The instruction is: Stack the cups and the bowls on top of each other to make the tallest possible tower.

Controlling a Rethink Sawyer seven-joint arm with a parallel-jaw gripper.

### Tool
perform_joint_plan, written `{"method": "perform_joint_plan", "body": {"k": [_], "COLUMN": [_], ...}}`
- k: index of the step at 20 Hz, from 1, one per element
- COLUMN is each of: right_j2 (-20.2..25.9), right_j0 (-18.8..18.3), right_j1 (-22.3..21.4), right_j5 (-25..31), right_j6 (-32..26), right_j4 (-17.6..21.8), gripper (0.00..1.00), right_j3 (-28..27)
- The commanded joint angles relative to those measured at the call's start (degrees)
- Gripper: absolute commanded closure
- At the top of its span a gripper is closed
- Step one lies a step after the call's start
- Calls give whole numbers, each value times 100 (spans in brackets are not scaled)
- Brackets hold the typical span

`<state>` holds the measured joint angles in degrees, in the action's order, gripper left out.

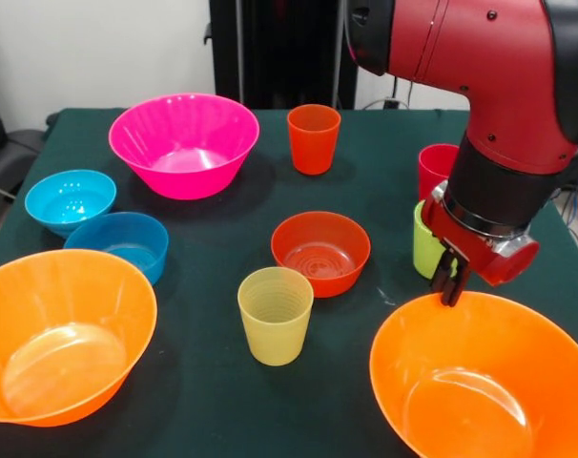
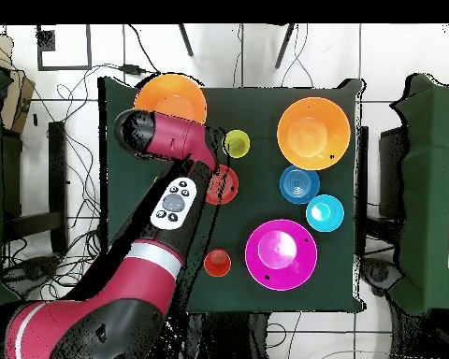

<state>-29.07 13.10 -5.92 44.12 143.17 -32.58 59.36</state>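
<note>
I see a dark green table [image 1: 213,401] in a white-floored room strewn with cables. My gripper [image 1: 450,283] sits at the far rim of a large orange bowl [image 1: 485,382]; it is closed. All cups and bowls stand separately, unstacked. Only the front view shows the lime cup [image 1: 425,243] and red-pink cup [image 1: 435,169] behind the arm; overhead, the arm [image 2: 172,201] hides them.
</note>
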Motion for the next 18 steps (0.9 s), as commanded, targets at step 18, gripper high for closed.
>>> {"method": "perform_joint_plan", "body": {"k": [18], "right_j2": [1858], "right_j0": [-159], "right_j1": [-979], "right_j5": [-497], "right_j6": [-188], "right_j4": [185], "gripper": [100], "right_j3": [2088]}}
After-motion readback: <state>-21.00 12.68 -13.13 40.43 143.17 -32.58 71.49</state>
